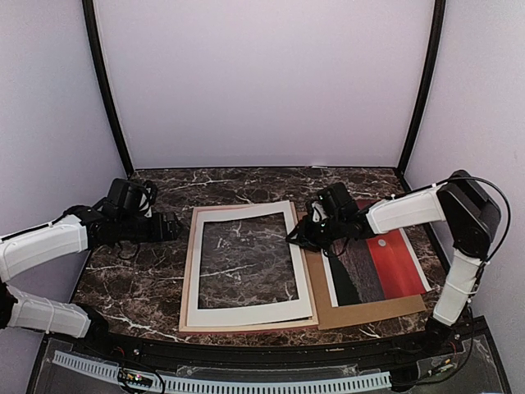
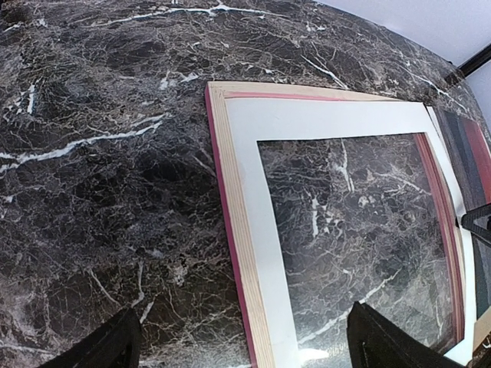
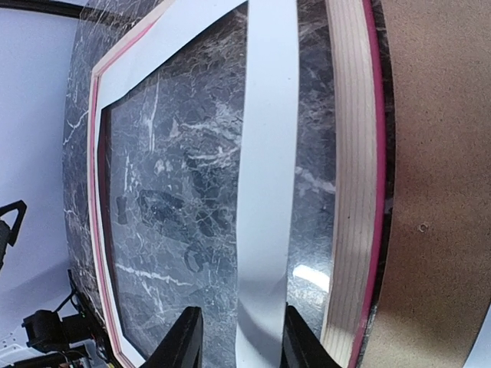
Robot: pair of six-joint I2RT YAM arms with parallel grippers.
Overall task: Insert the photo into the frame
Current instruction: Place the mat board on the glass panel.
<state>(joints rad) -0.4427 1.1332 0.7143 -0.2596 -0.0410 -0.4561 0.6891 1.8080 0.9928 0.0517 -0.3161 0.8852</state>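
Here, the left gripper is hovering near the surface's left edge, jaws spread wide and grasping nothing. The frame is lying back-up at mid-surface, with a white mat resting askew on it. The right gripper is hanging over the mat's right strip, jaws parted. The photo is lying face-up on a board toward the right edge.
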